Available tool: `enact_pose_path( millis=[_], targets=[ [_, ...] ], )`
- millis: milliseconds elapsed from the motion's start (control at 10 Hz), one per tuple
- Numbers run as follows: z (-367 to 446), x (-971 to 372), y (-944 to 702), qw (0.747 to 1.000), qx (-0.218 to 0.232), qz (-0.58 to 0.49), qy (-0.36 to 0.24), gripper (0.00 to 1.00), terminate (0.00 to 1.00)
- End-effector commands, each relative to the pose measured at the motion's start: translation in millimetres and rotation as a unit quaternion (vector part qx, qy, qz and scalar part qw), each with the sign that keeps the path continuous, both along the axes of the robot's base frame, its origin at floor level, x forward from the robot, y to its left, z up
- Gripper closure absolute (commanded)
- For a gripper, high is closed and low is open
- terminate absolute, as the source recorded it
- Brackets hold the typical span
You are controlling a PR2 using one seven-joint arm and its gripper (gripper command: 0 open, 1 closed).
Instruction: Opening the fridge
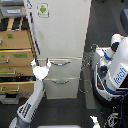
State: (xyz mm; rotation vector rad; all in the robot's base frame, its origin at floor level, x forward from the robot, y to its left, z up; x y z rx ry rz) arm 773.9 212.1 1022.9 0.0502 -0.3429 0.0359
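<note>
The tall white fridge (62, 30) stands in the middle of the exterior view. Its large upper door carries a green-figure sticker (43, 10). Below are two drawers, each with a curved silver handle: the upper handle (61, 62) and the lower handle (61, 81). My white gripper (41, 64) reaches up from the bottom left on a grey-and-white arm (27, 107). It sits at the fridge's left edge, level with the upper drawer, with its fingers spread. One fingertip (48, 63) is by the left end of the upper handle. It holds nothing.
A tan wooden drawer cabinet (15, 55) stands directly to the fridge's left, behind my gripper. A white-and-blue rounded robot (114, 70) with cables stands at the exterior view's right. A small white gripper tip (94, 120) shows at the bottom edge. The floor is dark.
</note>
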Motion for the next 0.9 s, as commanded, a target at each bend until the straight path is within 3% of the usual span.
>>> enact_pose_path(
  millis=[100,900],
  targets=[
    [48,36,54,0.997,0.013,0.069,-0.009,0.00,0.00],
    [82,114,58,0.999,-0.037,0.026,0.030,0.00,0.00]
  ],
)
